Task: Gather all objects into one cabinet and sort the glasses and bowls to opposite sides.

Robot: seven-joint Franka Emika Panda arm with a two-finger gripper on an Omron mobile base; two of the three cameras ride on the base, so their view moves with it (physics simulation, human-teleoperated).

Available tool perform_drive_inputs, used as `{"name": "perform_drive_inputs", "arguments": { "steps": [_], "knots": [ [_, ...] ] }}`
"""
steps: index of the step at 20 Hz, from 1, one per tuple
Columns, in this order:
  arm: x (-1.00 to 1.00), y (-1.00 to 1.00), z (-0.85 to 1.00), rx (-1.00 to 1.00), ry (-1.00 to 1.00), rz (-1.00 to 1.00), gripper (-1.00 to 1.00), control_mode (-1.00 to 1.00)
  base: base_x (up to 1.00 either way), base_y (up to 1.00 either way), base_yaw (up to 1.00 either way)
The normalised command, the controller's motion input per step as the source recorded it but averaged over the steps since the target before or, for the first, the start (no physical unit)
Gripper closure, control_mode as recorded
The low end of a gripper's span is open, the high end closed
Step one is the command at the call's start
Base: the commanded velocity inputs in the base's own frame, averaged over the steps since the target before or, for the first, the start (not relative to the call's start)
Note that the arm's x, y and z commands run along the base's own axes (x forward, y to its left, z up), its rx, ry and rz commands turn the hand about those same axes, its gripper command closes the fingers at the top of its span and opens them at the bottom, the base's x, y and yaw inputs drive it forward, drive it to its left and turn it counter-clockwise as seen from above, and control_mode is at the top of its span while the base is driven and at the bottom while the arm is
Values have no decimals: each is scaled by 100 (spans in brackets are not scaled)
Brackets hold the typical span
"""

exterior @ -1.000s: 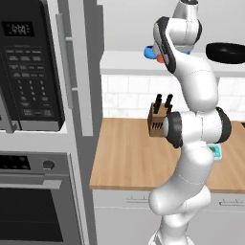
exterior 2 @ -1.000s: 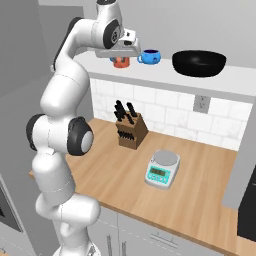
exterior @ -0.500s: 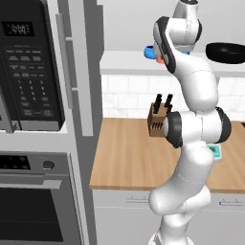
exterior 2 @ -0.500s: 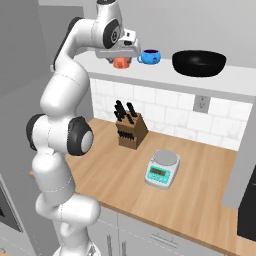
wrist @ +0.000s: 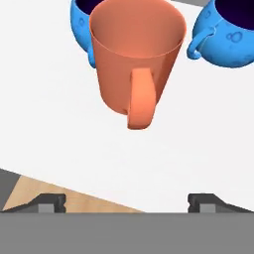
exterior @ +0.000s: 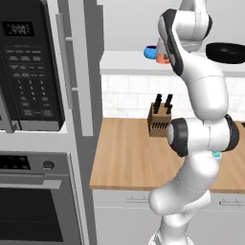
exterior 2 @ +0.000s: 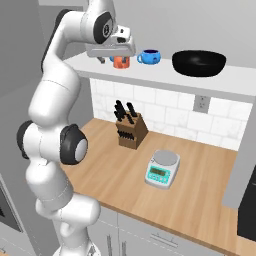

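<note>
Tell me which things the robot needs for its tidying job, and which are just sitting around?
For the job:
- orange cup
- two blue mugs
- black bowl
- white shelf floor

Just sitting around:
- knife block
- kitchen scale
- microwave
- oven

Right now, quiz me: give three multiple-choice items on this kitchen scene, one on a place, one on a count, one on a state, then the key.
1. Where does the knife block stand?
A. on the wooden counter
B. on the white shelf
C. inside the oven

2. How many blue mugs show in the hand view?
A. none
B. two
C. four

3. How is the gripper set?
A. shut on the orange cup
B. shut on a bowl
C. open, clear of the cup

Key: 1 A, it sits on the wood by the tiled wall. 2 B, one blue mug behind the orange cup, another blue mug beside it. 3 C, the fingertips stand wide apart, short of the cup.
</note>
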Motion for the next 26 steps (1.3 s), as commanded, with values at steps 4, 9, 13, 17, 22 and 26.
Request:
{"name": "perform_drive_inputs", "arguments": {
  "steps": [4,9,13,17,22,26],
  "knots": [
    [-98,12,0,1,2,0,-100,-100,0,0,0],
    [-100,22,3,0,6,0,-100,-100,0,0,0],
    [-100,22,1,0,6,4,-100,-100,0,0,0],
    [-100,5,0,0,0,1,-100,-100,0,0,0],
    [-87,2,0,0,5,0,-100,-100,0,0,0],
    [-25,0,-4,0,16,0,-100,-100,0,0,0]
  ]
}}
